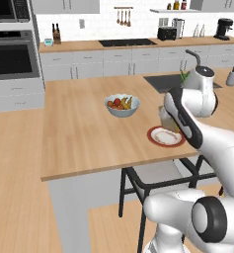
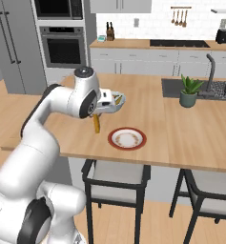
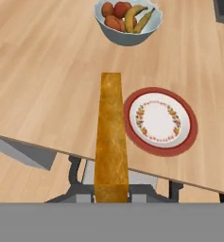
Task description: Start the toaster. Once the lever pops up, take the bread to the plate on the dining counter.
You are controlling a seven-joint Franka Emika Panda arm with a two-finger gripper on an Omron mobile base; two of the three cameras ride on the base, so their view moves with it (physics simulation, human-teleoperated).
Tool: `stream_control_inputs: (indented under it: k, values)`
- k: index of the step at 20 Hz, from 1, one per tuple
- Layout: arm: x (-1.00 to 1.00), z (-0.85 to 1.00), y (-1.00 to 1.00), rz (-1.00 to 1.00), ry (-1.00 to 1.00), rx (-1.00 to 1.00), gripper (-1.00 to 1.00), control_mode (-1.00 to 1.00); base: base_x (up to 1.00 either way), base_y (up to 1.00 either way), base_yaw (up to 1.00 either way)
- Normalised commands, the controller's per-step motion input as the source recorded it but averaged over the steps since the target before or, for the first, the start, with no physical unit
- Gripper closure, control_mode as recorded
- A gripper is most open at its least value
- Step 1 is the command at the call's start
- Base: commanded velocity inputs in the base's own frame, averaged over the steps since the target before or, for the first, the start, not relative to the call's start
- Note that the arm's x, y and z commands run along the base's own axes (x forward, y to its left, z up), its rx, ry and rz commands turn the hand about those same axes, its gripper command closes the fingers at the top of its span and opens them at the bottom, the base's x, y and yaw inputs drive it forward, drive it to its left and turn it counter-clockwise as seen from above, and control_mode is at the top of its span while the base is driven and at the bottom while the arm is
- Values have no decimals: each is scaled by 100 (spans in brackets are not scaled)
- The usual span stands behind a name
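Note:
My gripper (image 2: 96,116) is shut on the bread (image 2: 96,124), an orange-brown crusted slice that hangs edge-on well above the dining counter (image 2: 181,128). In the hand view the bread (image 3: 111,137) runs up the middle, just left of the plate (image 3: 160,120), which has a red rim and a white centre and has nothing on it. The plate (image 2: 127,138) lies near the counter's front edge, to the right of the held slice. My forearm covers part of the plate (image 1: 165,136) in the left base view. The black toaster (image 1: 167,33) stands far back on the wall counter.
A white bowl of fruit (image 1: 122,105) sits on the counter beyond the plate. A potted plant (image 2: 189,90) and a sink (image 2: 219,88) are further right. Dark-legged stools (image 2: 117,176) stand under the counter's front edge.

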Motion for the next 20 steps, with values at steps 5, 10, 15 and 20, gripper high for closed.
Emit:
stream_control_inputs:
  k: [5, 10, 15, 20]
  values:
    - [31, -61, -1, 0, 11, 0, 100, -100, 0, 0, 0]
    - [10, -22, -11, 0, 6, 4, 100, -100, 0, 0, 0]
    - [17, -10, -7, 0, 1, 11, 100, -100, 0, 0, 0]
    - [57, -20, -19, 0, 0, 15, 100, -100, 0, 0, 0]
